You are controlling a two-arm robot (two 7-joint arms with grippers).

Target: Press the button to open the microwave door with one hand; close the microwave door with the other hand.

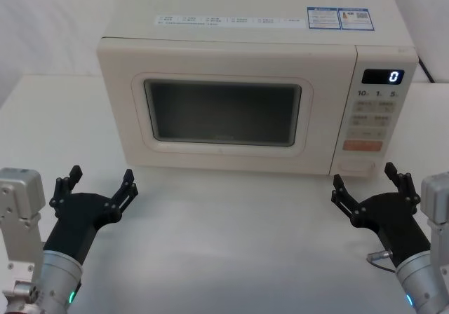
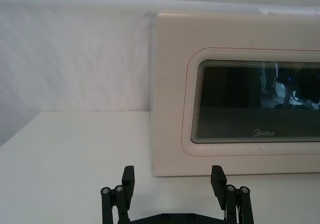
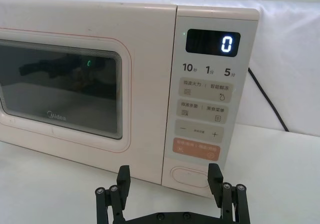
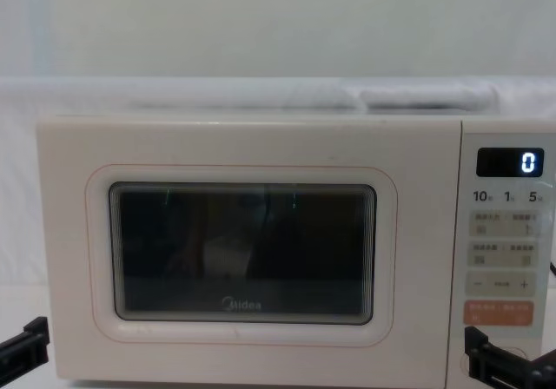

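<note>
Button (image 3: 190, 175) sitting at bottom of control panel (image 3: 207, 104), just below orange key pair (image 3: 196, 149), untouched. Right gripper (image 1: 370, 185) hovering low over table (image 1: 231, 237) in front of panel's lower corner, fingers spread wide, holding nothing. Pointing roughly at button in right wrist view, near it but apart. Fingertips (image 3: 123, 176) framing button from either side in that view, no contact.

Left gripper (image 1: 100, 186) hovering over table in front of microwave's left lower corner, fingers likewise spread, empty. Standing near microwave door (image 1: 223, 112), not touching. In left wrist view, left gripper (image 2: 172, 179) facing door's left edge and lower left of window.

Microwave door lying flush with the cabinet, sitting left of control panel. Dark glass window (image 4: 242, 252) showing faint reflections, grey Midea logo at its bottom. Thin pink outline running around window frame.

Display (image 3: 213, 43) reading 0 at panel top, with 10, 1, 5 time keys underneath, then pale keys with grey print.

Microwave (image 1: 245, 33) standing centred on white table, labels on its top. Black cable (image 3: 267, 101) trailing off behind its right side.
</note>
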